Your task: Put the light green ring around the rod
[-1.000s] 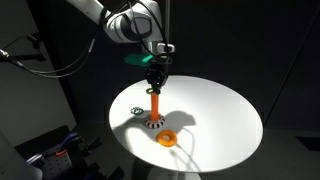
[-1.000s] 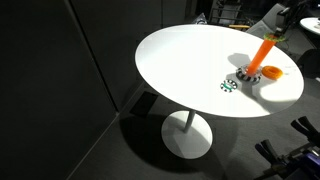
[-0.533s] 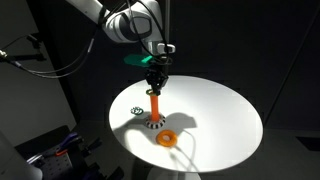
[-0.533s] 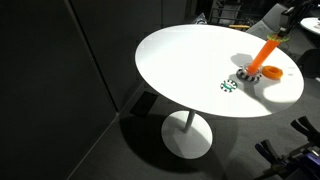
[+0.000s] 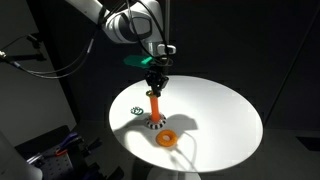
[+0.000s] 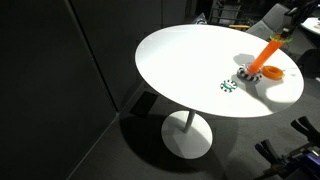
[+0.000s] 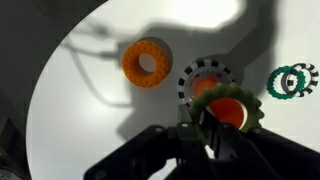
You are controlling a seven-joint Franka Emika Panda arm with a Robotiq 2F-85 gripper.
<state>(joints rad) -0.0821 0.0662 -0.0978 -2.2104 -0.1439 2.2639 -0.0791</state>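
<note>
In the wrist view, an orange ring [image 7: 132, 62] lies flat on the white tabletop [image 7: 90, 110] at upper left. To its right is the round black-and-white base [image 7: 200, 72] of the rod [image 7: 228, 108]. The light green ring [image 7: 257, 108] is around the rod's orange top. In an exterior view, the pincer [image 5: 154, 80] hangs right above the rod, and its fingers are clamped on this ring. At the far right edge of the wrist view lies a small dark green toothed piece [image 7: 291, 82], apart from the base.
</note>
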